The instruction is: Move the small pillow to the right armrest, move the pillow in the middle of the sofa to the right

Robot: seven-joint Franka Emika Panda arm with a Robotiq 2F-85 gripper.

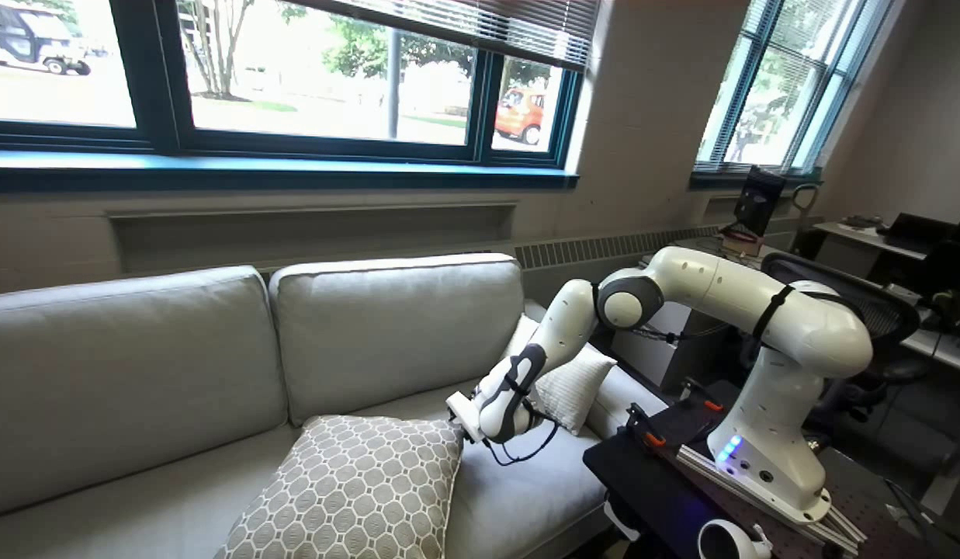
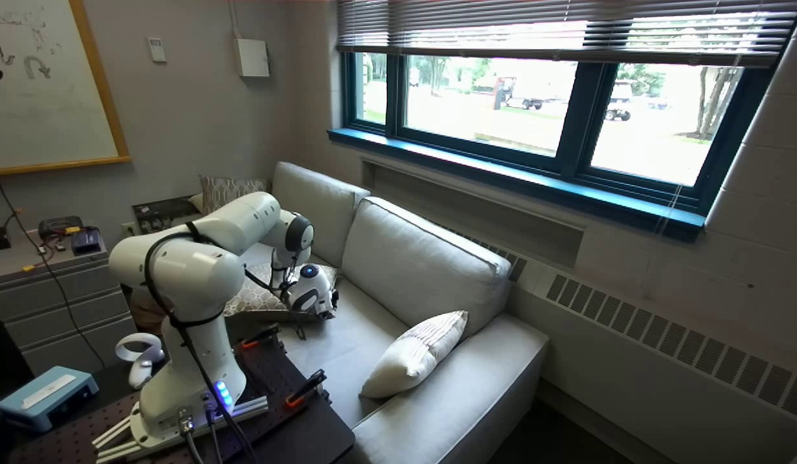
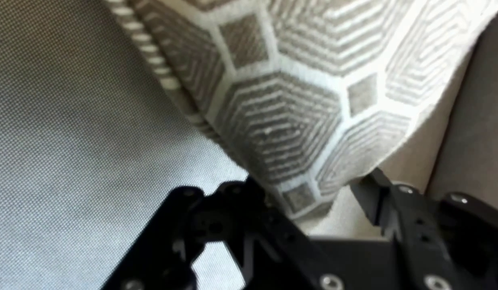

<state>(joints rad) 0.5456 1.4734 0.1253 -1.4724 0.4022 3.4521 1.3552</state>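
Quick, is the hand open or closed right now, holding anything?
Hand: open, around a corner of the patterned pillow, no grip visible.

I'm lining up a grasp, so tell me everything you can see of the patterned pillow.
The patterned pillow looks like woven gray-beige fabric, with white-outlined hexagons, small squares between them and a striped cord edging. It lies broad face up on the sofa seat, its near end cut off in an exterior view. One corner sits within the open hand; whether either side touches it, I can't tell.
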